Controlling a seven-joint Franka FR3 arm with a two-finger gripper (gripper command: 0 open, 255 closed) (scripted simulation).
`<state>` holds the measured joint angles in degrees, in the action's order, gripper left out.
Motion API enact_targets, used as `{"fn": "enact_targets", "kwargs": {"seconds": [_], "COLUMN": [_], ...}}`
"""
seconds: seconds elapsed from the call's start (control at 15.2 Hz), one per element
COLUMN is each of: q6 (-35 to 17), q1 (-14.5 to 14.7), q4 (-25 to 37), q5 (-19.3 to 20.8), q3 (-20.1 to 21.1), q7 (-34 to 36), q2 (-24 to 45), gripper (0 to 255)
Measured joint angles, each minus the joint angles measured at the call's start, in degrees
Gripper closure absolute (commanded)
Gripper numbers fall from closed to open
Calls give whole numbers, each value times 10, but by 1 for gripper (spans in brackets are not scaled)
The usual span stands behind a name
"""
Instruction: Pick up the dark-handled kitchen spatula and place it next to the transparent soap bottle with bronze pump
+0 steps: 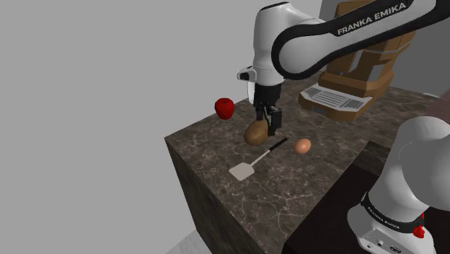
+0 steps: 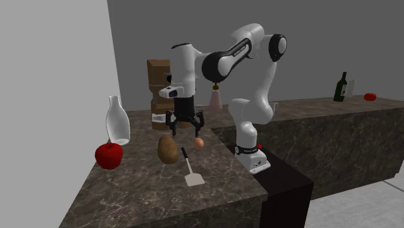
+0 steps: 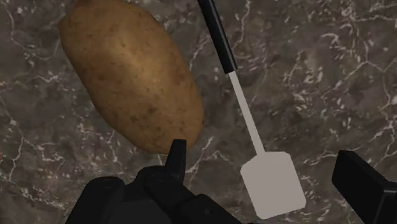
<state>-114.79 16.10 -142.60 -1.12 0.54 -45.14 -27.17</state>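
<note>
1. Kitchen, simulated.
2. Dark marbled stone counters point(image 2: 149, 188), in two runs.
3. Food laid out on top: potato point(image 2: 168, 149), egg point(image 2: 199, 142), red fruit point(image 2: 109, 155).
4. Kitchenware: spatula point(image 2: 190, 170), clear bottle point(image 2: 117, 120), green wine bottle point(image 2: 340, 87).

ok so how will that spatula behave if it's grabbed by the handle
The spatula lies flat on the counter, so it likely won't roll, just slide or pivot if nudged. Its thin shaft and wide blade look light; gripped at the dark handle, the blade end would probably droop. It looks stiff, not floppy.
</note>
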Motion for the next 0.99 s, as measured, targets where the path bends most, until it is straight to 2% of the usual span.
{"fn": "enact_targets", "kwargs": {"seconds": [0.46, 0.99], "q6": [-117, -190], "q1": [51, 53], "q4": [-51, -81], "q5": [35, 43], "q3": [17, 20], "q7": [-137, -144], "q2": [78, 121], "gripper": [0, 0]}}
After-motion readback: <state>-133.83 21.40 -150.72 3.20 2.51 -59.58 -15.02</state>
